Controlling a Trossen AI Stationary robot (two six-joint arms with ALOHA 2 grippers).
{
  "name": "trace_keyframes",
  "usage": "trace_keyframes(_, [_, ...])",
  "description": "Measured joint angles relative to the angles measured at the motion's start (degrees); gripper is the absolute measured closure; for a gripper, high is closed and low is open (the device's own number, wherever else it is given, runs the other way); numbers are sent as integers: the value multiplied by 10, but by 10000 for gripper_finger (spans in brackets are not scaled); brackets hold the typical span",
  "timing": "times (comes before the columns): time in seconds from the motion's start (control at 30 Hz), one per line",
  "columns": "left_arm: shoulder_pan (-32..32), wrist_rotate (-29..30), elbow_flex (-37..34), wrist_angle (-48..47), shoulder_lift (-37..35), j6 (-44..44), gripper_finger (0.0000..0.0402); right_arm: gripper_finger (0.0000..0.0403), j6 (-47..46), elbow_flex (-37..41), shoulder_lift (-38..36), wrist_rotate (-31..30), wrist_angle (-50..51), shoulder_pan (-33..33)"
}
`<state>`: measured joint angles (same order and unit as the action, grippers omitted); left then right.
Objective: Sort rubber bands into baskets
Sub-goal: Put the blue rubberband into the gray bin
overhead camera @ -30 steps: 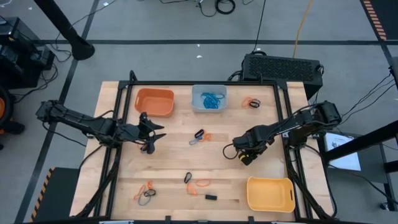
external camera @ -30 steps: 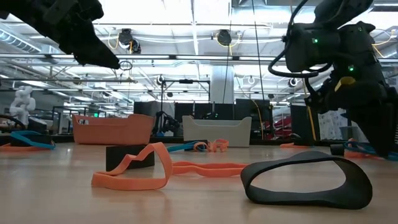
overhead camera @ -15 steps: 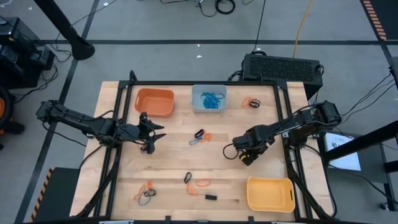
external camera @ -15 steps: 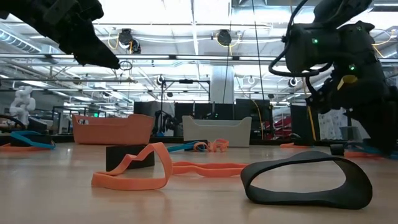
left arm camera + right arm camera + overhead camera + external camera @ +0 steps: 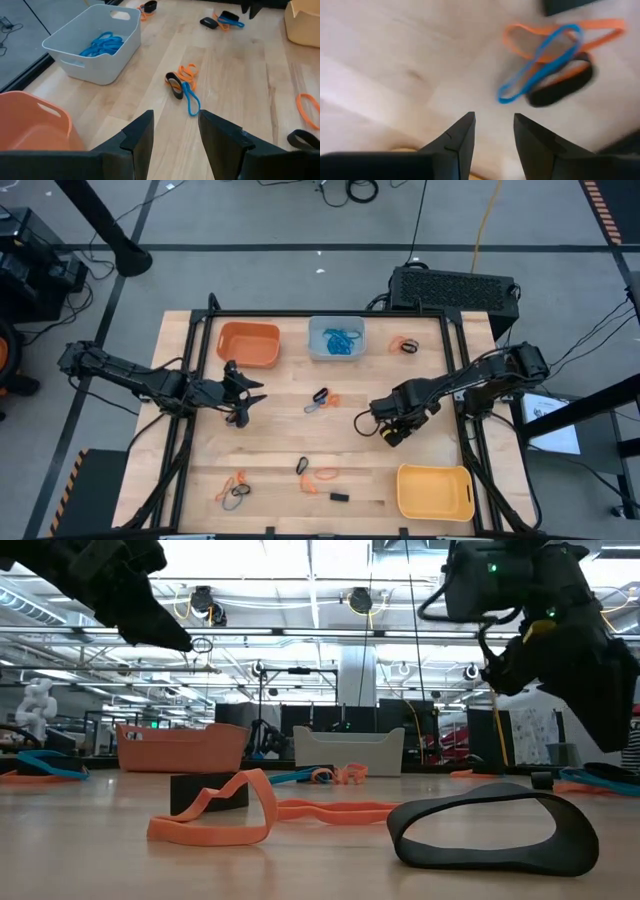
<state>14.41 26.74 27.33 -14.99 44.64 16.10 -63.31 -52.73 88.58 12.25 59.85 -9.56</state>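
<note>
Surface: a pale wooden plank surface (image 5: 290,440) with a dark frame round its edge carries every task thing.
Landmark: the pale blue-grey rectangular plastic basket (image 5: 337,338) stands at the far edge of the surface, mid-way along it, with a heap of blue rubber bands (image 5: 341,341) inside.
Orange basket: the orange rectangular plastic basket (image 5: 248,345) stands just left of the blue-grey basket, apart from it.
Yellow basket: the yellow rectangular plastic basket (image 5: 435,491) sits at the near right corner, well apart from the blue-grey basket.
Centre cluster: a knot of one blue, one orange and one black rubber band (image 5: 322,399) lies on the surface nearer than the blue-grey basket, roughly in line with it.
Far-right bands: an orange and black pair of rubber bands (image 5: 404,345) lies just right of the blue-grey basket.
Near bands: more orange and black loops (image 5: 235,490) lie along the near edge, far from the blue-grey basket.
Left gripper: the left gripper (image 5: 248,402) hangs above the surface, nearer than the orange basket and left of the centre cluster; its fingers (image 5: 137,137) are parted and hold nothing.
Right gripper: the right gripper (image 5: 392,432) hovers right of the centre cluster, its fingers (image 5: 459,136) spread apart and empty.
</note>
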Motion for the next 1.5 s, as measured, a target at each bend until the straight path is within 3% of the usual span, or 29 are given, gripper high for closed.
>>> trace_keyframes(0.33, [0,-2,0,-23,0,-4,238,275,-8,3,0,-29,-27,11])
trace_keyframes(0.67, [0,-2,0,-22,0,-4,238,275,-4,68,0,-65,-58,21])
trace_keyframes(1.03, [0,-2,0,-22,0,-4,238,277,2,85,0,-65,-83,20])
trace_keyframes(1.17, [0,-2,0,-22,0,-4,238,301,10,85,0,-63,-82,21])
trace_keyframes(1.4, [0,-2,0,-22,0,-4,238,392,50,77,0,-73,-72,34])
trace_keyframes(1.5, [0,-1,0,-22,0,-4,238,395,60,51,0,-94,-48,36])
